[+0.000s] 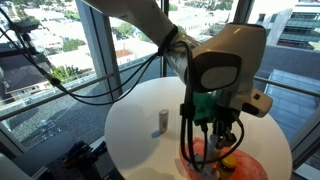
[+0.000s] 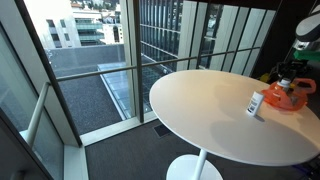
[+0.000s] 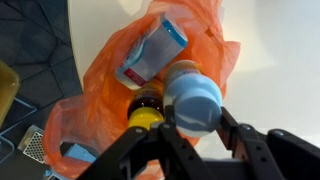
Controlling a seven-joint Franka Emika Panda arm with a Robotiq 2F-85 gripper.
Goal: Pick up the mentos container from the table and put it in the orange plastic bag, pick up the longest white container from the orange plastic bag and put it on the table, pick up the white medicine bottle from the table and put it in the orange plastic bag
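Claw point(image 3: 195, 128) hanging over orange plastic bag point(image 3: 95, 100), jaws narrow, gripping longest white container point(image 3: 190, 95). Tube appearing end-on, long axis running along claw. Mentos container point(image 3: 150, 50) lying in bag beyond; tabletop point(image 3: 285, 60) showing beside.

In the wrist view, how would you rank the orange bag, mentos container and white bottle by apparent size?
1. orange bag
2. mentos container and white bottle: alike; bottle is nearer the camera, so unranked
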